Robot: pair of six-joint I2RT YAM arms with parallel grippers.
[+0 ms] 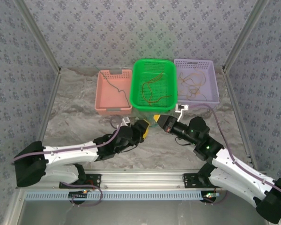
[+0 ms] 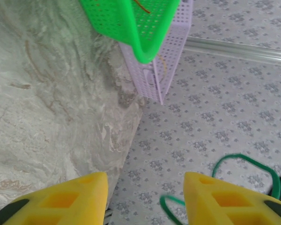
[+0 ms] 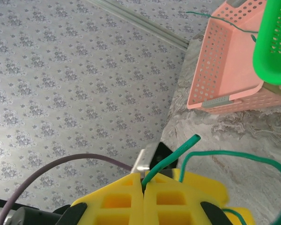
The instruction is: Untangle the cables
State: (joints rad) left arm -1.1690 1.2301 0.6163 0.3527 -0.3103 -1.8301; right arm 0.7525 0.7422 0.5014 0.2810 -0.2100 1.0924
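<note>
1. Across the middle of the overhead view a marbled grey table (image 1: pixel 75 108) is spread, smooth and matt, closed in by walls (image 1: pixel 131 28) papered with a small floral print.
2. Along its upper part three perforated plastic baskets are lined up rim to rim: a pink basket (image 1: pixel 113 109) at the left, a green basket (image 1: pixel 154 61) in the centre and a lavender basket (image 1: pixel 196 61) at the right. In the left wrist view the green corner is seen in front of the lavender wall.
3. Just below the green basket's front rim the two grippers are met tip to tip, both with blocky yellow fingers.
4. The right gripper (image 3: pixel 144 183) is pressed together, pinching a glossy green cable (image 3: pixel 171 157) that juts up and loops off to the lower right.
5. The left gripper (image 2: pixel 145 187) is spread, with nothing between its fingers; the green cable's loop is seen beside its right finger.
6. A red-orange cable (image 1: pixel 150 89) is curled in the green basket, a yellow cable (image 1: pixel 194 84) in the lavender one, and a dark teal cable (image 1: pixel 116 88) in the pink one.
</note>
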